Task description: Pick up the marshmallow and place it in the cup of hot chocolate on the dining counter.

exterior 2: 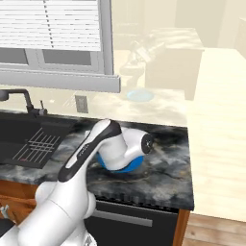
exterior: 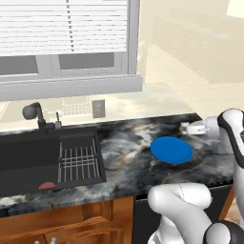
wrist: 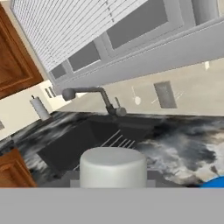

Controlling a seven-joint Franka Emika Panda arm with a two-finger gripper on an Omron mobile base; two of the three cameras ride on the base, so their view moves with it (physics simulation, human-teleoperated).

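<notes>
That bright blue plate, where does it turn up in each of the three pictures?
Left base view: the blue plate lies on the marbled counter, right of centre, right of the black sink.
Right base view: low in the middle, mostly behind the white arm; its blue rim peeks out beneath.
Hand view: a sliver at the bottom right edge.
Shared landmark: the black sink with its tap.

Flat, even rendered daylight, washed-out pale haze beyond the window (exterior: 66,33), soft shadows, coarse low-resolution blur throughout.
</notes>
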